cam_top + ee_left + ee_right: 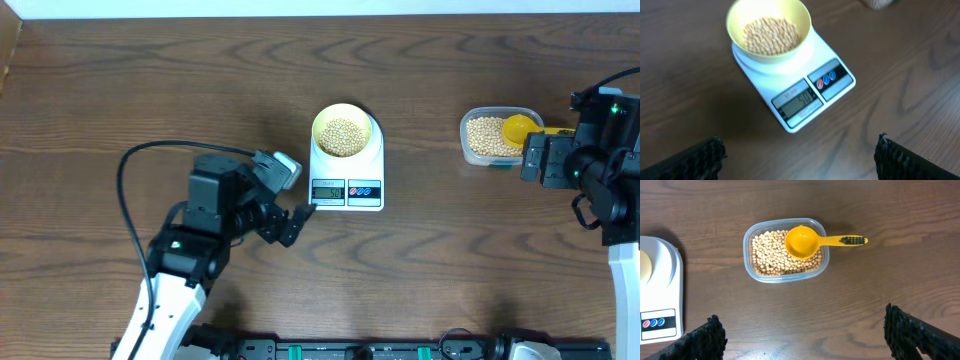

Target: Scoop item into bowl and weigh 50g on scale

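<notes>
Left hand [799,155] and right hand [802,330] both hang spread above dark wood-grain table [120,90], scale [345,178] between them.

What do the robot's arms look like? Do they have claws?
Both arms are mostly black and blocky, with a white lower section. The left arm has a black cable looping beside it and a small green light; the right arm is the same kind. No claws: each ends in two black fingers with ridged, bumpy edges.
</notes>
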Motion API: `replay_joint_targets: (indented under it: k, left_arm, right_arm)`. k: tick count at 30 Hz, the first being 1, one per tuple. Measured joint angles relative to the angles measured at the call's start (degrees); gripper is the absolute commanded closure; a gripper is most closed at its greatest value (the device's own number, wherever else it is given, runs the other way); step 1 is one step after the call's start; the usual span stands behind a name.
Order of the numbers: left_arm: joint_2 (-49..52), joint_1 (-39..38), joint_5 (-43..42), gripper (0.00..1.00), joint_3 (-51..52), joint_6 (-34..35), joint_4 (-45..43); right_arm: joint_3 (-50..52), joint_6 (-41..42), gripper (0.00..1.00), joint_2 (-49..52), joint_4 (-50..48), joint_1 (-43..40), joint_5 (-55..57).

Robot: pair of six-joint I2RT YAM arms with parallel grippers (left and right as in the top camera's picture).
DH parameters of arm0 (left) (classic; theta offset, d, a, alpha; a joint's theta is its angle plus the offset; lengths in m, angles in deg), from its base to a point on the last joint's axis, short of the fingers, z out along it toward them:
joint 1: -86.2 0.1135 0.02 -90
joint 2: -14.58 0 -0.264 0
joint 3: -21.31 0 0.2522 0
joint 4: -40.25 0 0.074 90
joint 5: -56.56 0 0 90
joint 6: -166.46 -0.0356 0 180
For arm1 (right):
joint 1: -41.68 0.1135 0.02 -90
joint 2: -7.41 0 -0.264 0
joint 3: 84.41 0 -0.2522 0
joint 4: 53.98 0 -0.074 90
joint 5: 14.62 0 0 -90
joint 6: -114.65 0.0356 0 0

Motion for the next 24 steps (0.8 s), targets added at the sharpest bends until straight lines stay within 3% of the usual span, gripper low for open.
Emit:
replay_joint_targets:
  k: [6, 24]
  left_arm:
    - [1.6, -6.6, 6.6, 0.02, 0.3, 1.4, -1.7]
    - [13.3, -18.7, 22.4, 0.02, 0.3, 20.1, -12.0]
  right_arm:
    - [0.0, 0.0, 0.01, 0.0, 0.0, 0.0, 0.0]
    - [0.0, 0.0, 0.01, 0.0, 0.0, 0.0, 0.0]
